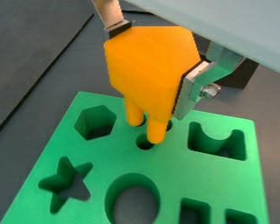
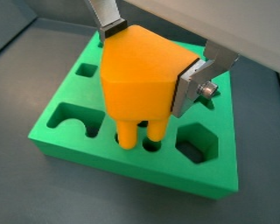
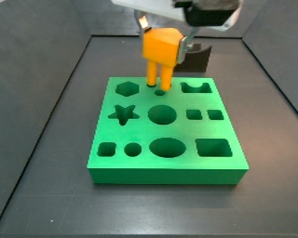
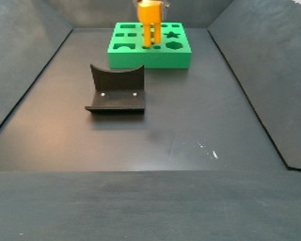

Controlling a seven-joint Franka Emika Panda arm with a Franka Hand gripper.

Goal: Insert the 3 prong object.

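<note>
Above the green board [image 3: 167,130], the gripper [image 1: 152,54] clamps the 3 prong object [image 1: 149,66] between its silver fingers [image 1: 192,87]. Its long axis stands upright, prongs pointing down. Their tips sit at the small round holes [image 1: 146,140] near the board's back edge, probably just entering.

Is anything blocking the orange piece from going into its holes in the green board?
Nothing visible is. The gripper holds the 3 prong object upright over the green board, prongs pointing down with their tips at the small round holes. The fixture stands apart on the floor.
</note>
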